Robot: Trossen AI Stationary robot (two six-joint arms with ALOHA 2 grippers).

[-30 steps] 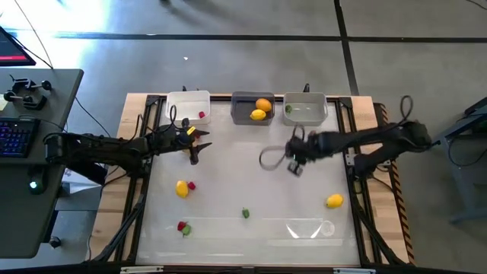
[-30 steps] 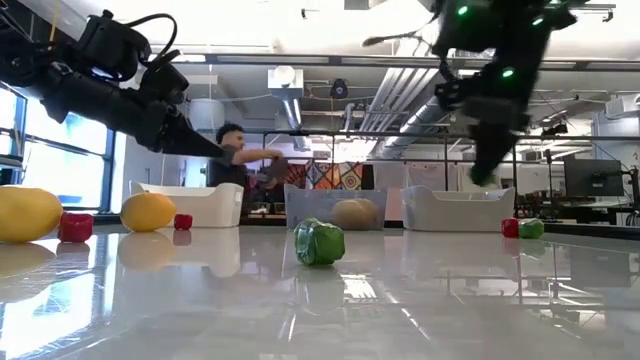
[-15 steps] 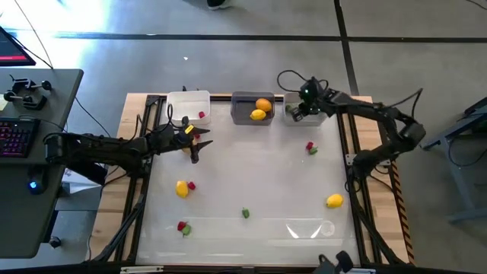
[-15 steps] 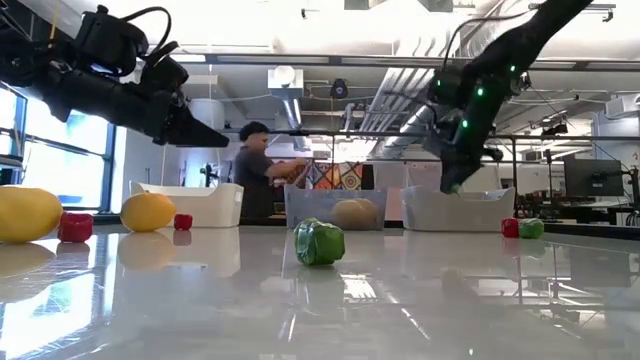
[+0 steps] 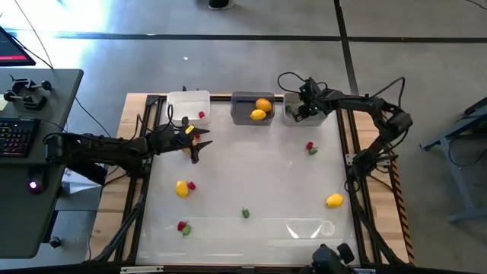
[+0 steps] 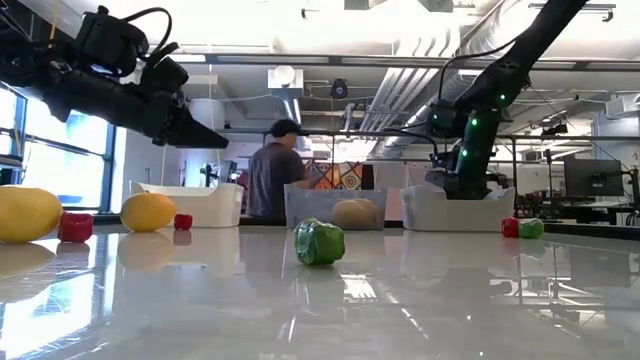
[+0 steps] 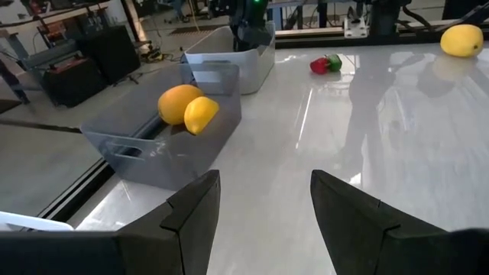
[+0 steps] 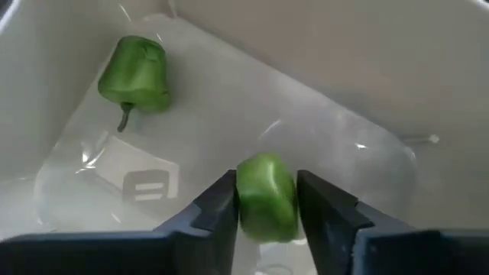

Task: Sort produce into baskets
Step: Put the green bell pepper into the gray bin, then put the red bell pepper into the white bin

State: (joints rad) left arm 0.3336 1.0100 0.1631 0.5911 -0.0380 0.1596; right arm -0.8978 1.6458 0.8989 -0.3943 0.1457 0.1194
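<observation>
My right gripper (image 8: 266, 210) reaches down into the light grey basket (image 5: 316, 120) at the far right and is opening to release a small green piece (image 8: 266, 197). Another green piece (image 8: 136, 74) lies on that basket's floor. The dark grey basket (image 5: 242, 97) holds an orange and a yellow fruit (image 7: 188, 108). A red bit (image 5: 202, 115) lies in the white basket (image 5: 188, 94). My left gripper (image 5: 196, 144) hovers open and holds nothing, above the table near the white basket. My right gripper is releasing the green piece from between its two fingers, one finger (image 8: 218, 208) on each of its sides. The fingers come steeply from above, down into the basket. The piece stays above the basket's floor, as far as the wrist view shows.
Loose on the table lie a yellow fruit with a red bit (image 5: 182, 188), a red and green pair (image 5: 183, 227), a green piece (image 5: 246, 213), a yellow fruit (image 5: 334, 201) and a red and green pair (image 5: 310, 148). A person (image 6: 272, 180) stands beyond the far edge.
My right gripper has swung from above the table's middle to the far right edge and has sunk into the light grey basket, turning as it went. My left gripper has kept still.
</observation>
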